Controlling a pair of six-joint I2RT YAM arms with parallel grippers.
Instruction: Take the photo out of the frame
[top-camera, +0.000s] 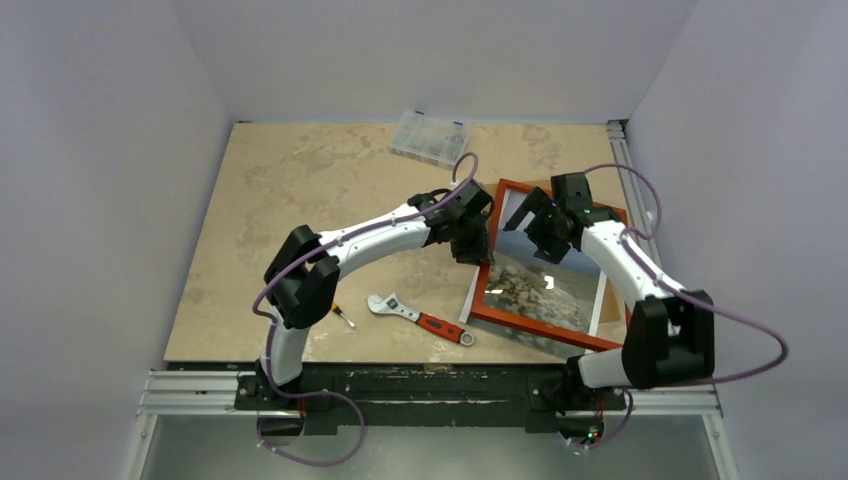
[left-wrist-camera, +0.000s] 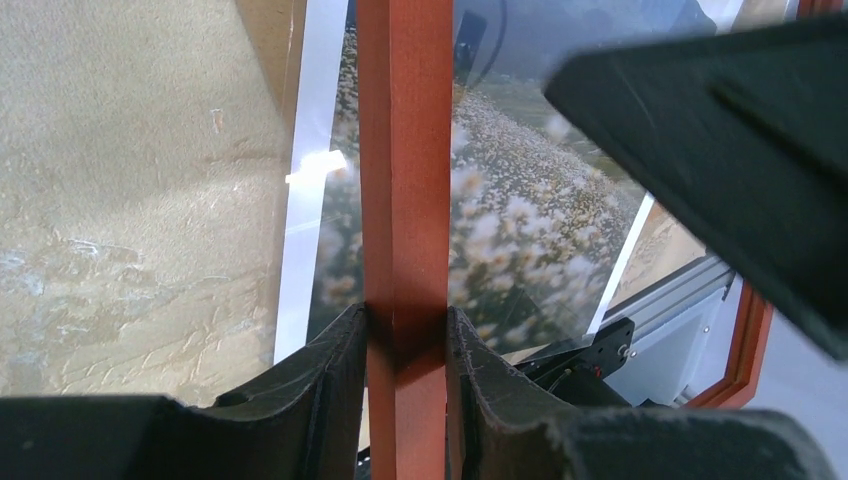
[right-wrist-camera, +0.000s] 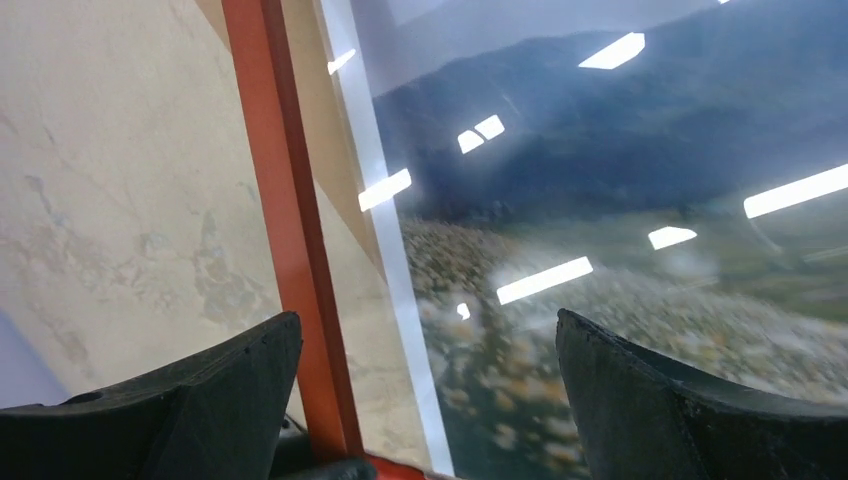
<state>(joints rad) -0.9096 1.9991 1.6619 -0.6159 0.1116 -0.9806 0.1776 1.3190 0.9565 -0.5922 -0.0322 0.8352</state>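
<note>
The red-orange frame stands at the right of the table, its left side lifted. My left gripper is shut on the frame's left rail, which sits tight between both fingers. The photo lies under the frame, and its white border sticks out past the left rail. In the left wrist view the flower field shows. My right gripper is open and empty just above the photo's mountains, beside the frame rail.
A red-handled wrench lies to the left of the frame, with a small tool to its left. A clear plastic parts box sits at the back. A metal rail runs along the right edge.
</note>
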